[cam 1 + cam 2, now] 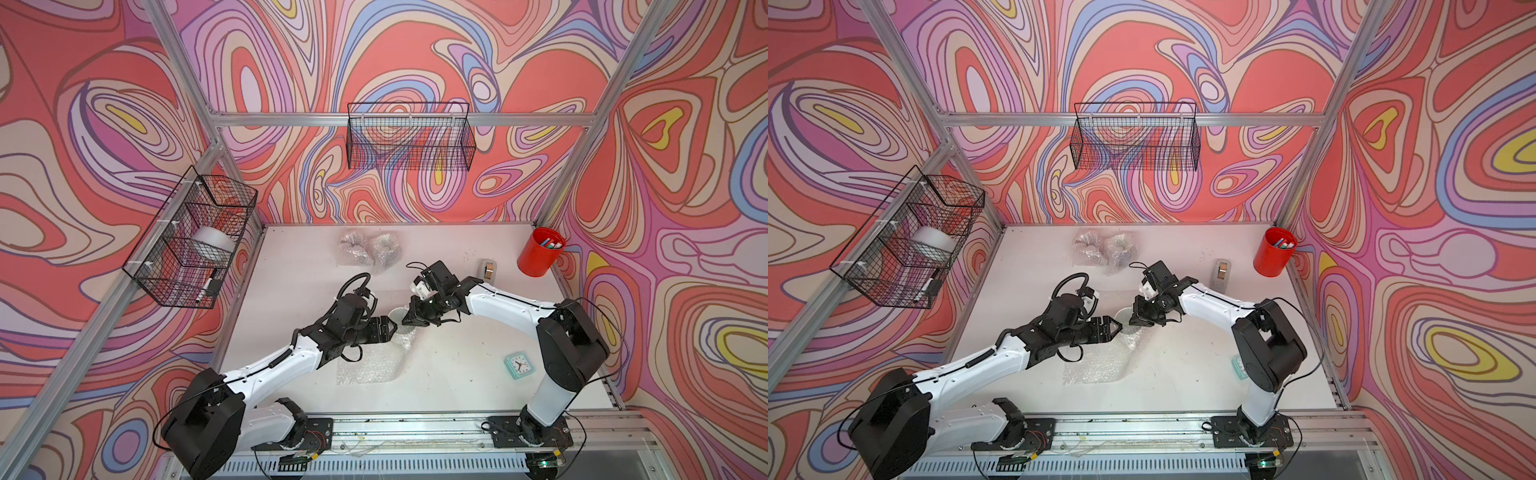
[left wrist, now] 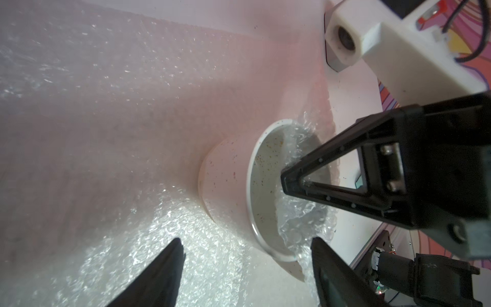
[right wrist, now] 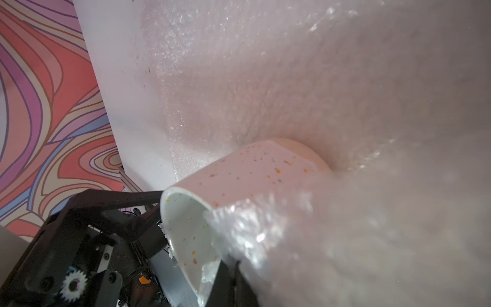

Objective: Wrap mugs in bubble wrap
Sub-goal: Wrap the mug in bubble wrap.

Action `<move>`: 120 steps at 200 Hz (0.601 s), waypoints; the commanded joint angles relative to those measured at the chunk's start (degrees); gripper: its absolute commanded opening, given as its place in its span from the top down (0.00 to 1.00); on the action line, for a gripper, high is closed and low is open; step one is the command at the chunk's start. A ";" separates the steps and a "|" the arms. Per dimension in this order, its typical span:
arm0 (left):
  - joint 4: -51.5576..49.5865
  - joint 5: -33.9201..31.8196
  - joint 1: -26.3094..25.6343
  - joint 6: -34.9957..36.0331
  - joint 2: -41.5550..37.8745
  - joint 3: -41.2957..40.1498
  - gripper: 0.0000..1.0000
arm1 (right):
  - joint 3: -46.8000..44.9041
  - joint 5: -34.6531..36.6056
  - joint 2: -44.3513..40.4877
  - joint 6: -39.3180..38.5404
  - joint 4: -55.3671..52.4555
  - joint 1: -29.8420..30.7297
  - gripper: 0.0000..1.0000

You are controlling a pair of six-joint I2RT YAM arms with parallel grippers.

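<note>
we see both arms bent toward the speckled white mug (image 2: 225,172): left gripper (image 2: 245,240) spread wide beside its rim, right gripper (image 2: 287,183) pressed closed inside, on tucked-in bubble wrap (image 2: 300,212).

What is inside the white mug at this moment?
Crumpled bubble wrap fills one side of the white mug, with the tip of the shut right gripper pressed into it. The speckled inner wall shows; the mug's bottom is hidden by wrap and gripper.
</note>
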 commanded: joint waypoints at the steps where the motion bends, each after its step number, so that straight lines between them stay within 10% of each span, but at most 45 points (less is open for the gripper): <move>1: 2.24 -0.34 -0.69 -0.67 1.71 1.02 0.22 | 0.26 -0.42 0.93 1.24 1.85 -0.11 1.00; 77: 1.35 -2.26 -1.09 -1.71 8.41 3.70 0.22 | 1.59 -2.36 3.46 1.78 2.95 -0.01 0.99; 120: -1.51 -4.62 -1.09 -1.94 9.17 3.89 0.23 | 3.16 -0.04 -1.42 0.83 3.00 0.02 0.82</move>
